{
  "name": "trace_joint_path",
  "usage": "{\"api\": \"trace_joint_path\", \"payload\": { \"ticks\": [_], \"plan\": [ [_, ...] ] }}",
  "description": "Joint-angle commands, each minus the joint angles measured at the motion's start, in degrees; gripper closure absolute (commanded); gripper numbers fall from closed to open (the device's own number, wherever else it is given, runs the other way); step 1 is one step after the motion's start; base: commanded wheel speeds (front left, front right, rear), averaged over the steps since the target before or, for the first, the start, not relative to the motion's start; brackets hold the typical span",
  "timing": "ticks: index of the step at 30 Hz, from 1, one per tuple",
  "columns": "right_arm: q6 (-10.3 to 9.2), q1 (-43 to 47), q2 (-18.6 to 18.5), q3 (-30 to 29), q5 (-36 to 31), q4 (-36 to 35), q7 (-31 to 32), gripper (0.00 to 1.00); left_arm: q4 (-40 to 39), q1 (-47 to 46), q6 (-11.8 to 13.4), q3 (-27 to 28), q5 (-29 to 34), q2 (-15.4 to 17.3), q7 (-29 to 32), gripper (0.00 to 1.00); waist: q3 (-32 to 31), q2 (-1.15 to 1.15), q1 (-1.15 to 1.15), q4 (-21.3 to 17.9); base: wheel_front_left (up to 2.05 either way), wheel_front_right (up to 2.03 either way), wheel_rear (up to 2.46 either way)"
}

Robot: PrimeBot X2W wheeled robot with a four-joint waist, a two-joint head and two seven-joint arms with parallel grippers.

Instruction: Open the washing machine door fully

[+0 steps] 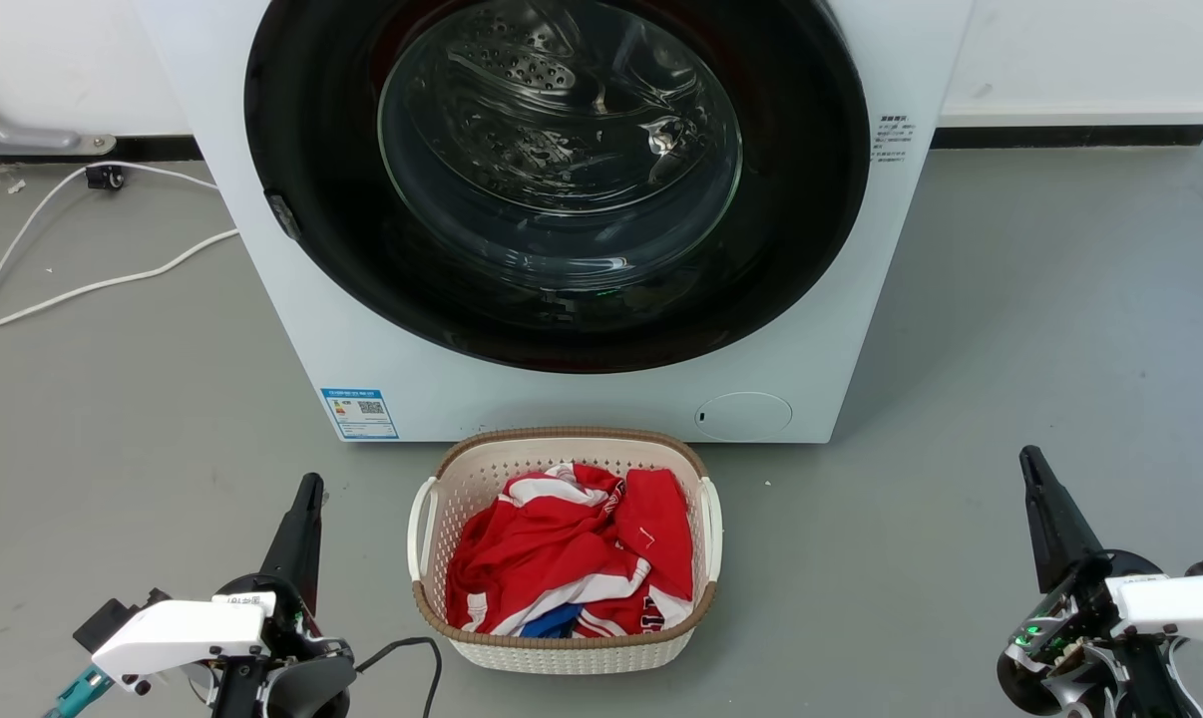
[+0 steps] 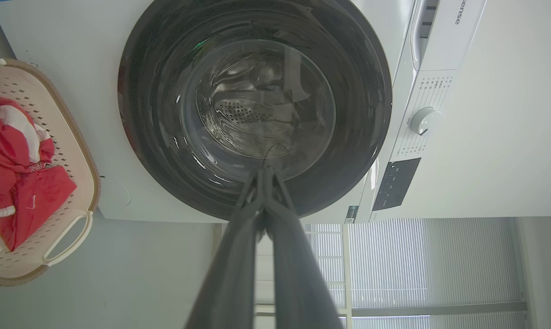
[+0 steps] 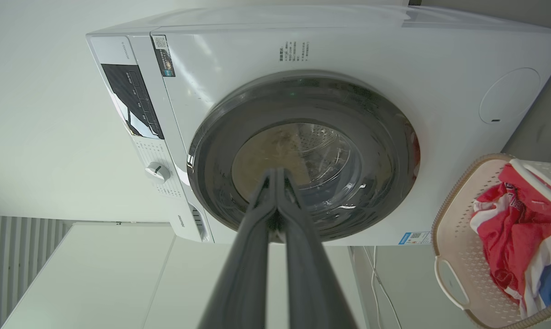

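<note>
- Washing machine door (image 1: 558,179): large, round, glossy black, closed flat against the front of the white washing machine (image 1: 262,299); nearly as wide as the cabinet, top edge cut off in the head view
- Clear bulging glass centre (image 2: 259,103) of the door, with the perforated steel drum (image 1: 522,65) visible through it
- Small dark tab (image 1: 282,216) on the door's rim, on the robot's left side
- Round flush cover (image 1: 743,415) low on the machine front, blue label (image 1: 360,412) at the lower left corner
- White dial (image 2: 424,119) and dark control panel (image 2: 396,183) on the strip above the door
- Pale woven-look laundry basket (image 1: 562,439) on the grey floor (image 1: 1010,349), just in front of the machine, below the door; red, white and blue clothes (image 1: 572,558) heaped inside
- Left gripper (image 1: 309,489): low at the basket's left, well apart from the door, fingers pressed together on nothing, aimed towards the machine
- Right gripper (image 1: 1030,461): low at the basket's right, well apart from the door, fingers likewise together and empty, tips meeting in the right wrist view
- White cable (image 1: 93,284) trailing over the floor left of the machine
</note>
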Motion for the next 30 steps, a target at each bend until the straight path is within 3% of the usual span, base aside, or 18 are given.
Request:
{"api": "trace_joint_path", "payload": {
  "ticks": [1, 30],
  "plan": [
    [0.00, -0.67, 0.18, -0.08, -0.47, 0.06, 0.16, 1.00, 0.03, -0.53, -0.12, 0.25, 0.28, -0.11, 0.10, 1.00, 0.00, 0.00, 0.00, 0.00, 0.00, 0.00, 0.00],
    [0.00, -0.70, 0.35, -0.29, -0.53, 0.08, 0.32, 1.00, 0.03, -0.53, -0.12, 0.35, 0.27, -0.18, 0.19, 1.00, 0.00, 0.00, 0.00, 0.00, 0.00, 0.00, 0.00]
  ]
}}
